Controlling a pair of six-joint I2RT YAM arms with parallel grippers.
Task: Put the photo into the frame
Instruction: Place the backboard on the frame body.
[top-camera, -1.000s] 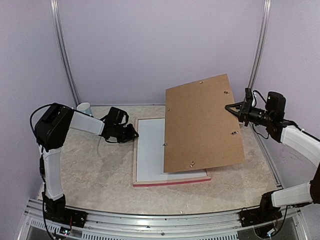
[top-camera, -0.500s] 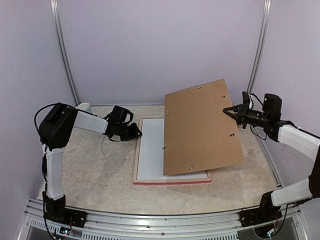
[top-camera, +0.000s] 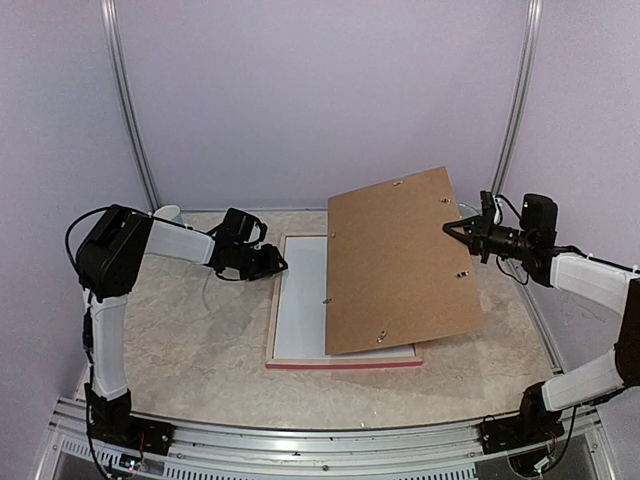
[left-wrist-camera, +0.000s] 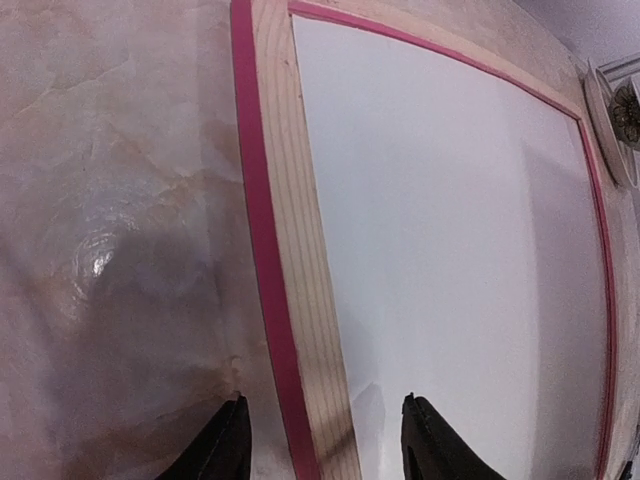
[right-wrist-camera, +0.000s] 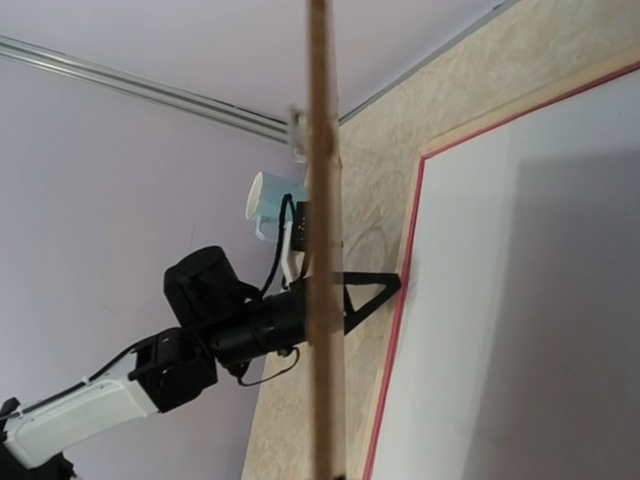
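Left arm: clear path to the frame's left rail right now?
Probably yes: its jaws stand open over the frame at its left rail, nothing between; the backing board tilts over the right part only.

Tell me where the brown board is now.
Top view, right of centre: the board tilts up, right edge in the right pincer, lower edge over the frame.

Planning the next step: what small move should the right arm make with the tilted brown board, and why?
Probably lower the board flat onto the frame: the right gripper pinches its raised edge, and it hangs tilted over the white sheet inside.
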